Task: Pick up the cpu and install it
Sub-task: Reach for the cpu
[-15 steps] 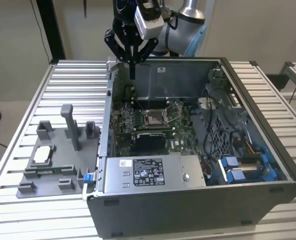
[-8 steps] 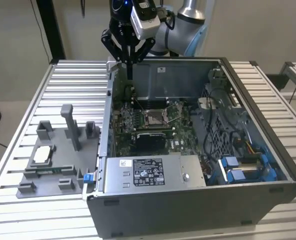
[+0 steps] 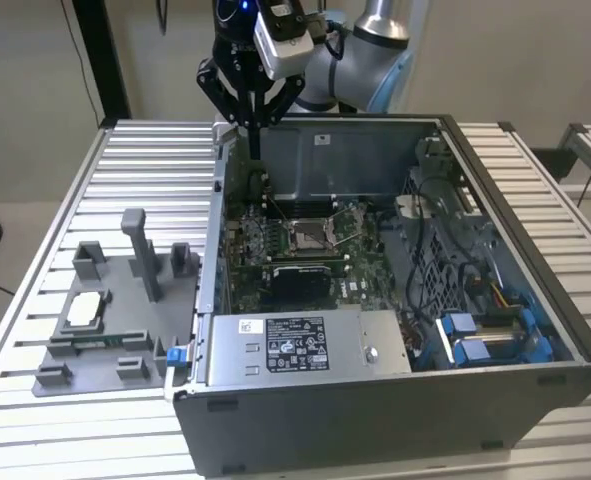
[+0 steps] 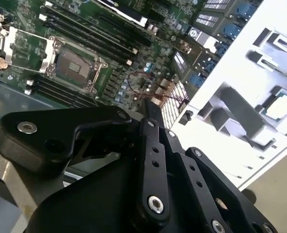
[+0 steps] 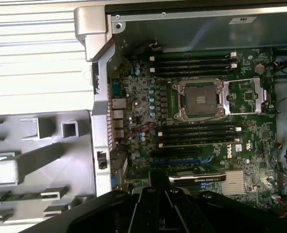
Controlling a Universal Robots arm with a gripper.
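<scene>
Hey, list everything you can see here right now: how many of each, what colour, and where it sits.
cpu: one, silver-grey, seated in the fixture tray
fixture tray: one, grey, on the table at the exterior view's left of the case
computer case: one, dark grey, lying open on the table
motherboard: one, green, inside the case
socket: one, metal frame with a dark centre, mid-motherboard, empty
power supply: one, silver, along the case's near wall
table: one, pale slatted metal
arm: one, silver and blue, behind the case
gripper: one, black, shut, holding nothing, over the case's far edge
</scene>
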